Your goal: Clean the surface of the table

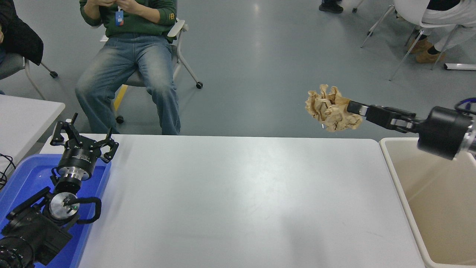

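The white table surface (238, 201) fills the middle of the head view. My right gripper (351, 111) comes in from the right edge and is shut on a crumpled ball of brown paper (331, 108). It holds the ball high in the air, above the table's far right corner and left of the beige bin (431, 186). My left gripper (83, 139) is parked at the lower left over the blue bin (22, 178), its fingers spread open and empty.
The beige bin stands against the table's right edge. A smaller white table (26, 115) stands at the far left. A person in jeans (126, 67) sits on a chair beyond the far edge. Another seated person (438, 22) is at the top right.
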You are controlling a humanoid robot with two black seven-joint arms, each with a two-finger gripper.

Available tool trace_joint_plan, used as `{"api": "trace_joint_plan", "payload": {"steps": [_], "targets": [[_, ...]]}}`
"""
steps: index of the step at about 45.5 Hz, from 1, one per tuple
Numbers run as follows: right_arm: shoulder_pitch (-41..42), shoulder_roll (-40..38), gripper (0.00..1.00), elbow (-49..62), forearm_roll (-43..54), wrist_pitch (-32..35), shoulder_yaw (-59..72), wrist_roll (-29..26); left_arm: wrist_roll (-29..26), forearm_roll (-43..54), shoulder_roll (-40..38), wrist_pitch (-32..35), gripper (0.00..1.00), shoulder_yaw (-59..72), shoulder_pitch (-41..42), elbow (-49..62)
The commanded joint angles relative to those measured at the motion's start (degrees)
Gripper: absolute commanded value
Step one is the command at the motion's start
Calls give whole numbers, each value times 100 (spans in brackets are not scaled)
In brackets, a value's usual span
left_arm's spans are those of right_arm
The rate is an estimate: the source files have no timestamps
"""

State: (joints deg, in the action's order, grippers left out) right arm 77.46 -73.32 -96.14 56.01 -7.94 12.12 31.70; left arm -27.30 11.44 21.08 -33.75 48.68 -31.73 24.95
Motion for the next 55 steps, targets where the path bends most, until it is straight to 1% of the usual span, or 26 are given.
{"api": "trace_joint_plan", "payload": {"steps": [1, 7, 12, 13, 16, 25, 33, 34, 40, 46, 55], "targets": [[-363, -656, 0, 139, -459, 134, -69, 284, -3, -2, 1, 0, 100, 1, 0, 1], [-652, -885, 0, 455, -828, 117, -43, 415, -3, -2, 1, 0, 100, 2, 0, 1], [-1091, -903, 0, 938, -1092, 91, -8, 565, -3, -2, 1, 0, 100, 2, 0, 1], [-1293, -903, 0, 1070, -1162, 91, -25, 652, -3, -2, 1, 0, 100, 2, 0, 1], [-1549, -903, 0, 1281, -1242, 64, -25, 741, -3, -2, 1, 0, 100, -7, 0, 1], [-2226, -692, 0, 2178, -1804, 64, -8, 767, -3, -2, 1, 0, 100, 2, 0, 1], [-2806, -201, 0, 3100, -2252, 55, -34, 758, -3, -2, 1, 0, 100, 2, 0, 1], [-2954, -52, 0, 3336, -2348, 55, -60, 758, -3, -2, 1, 0, 100, 2, 0, 1], [-3333, 467, 0, 3962, -2560, 29, -104, 758, 6, -2, 1, 0, 100, 2, 0, 1], [-3702, 1109, 0, 4524, -2745, -164, -104, 741, -3, -2, 1, 0, 100, 2, 0, 1], [-4045, 1979, 0, 5605, -3105, -243, -104, 697, -3, -2, 1, 0, 100, 2, 0, 1]]}}
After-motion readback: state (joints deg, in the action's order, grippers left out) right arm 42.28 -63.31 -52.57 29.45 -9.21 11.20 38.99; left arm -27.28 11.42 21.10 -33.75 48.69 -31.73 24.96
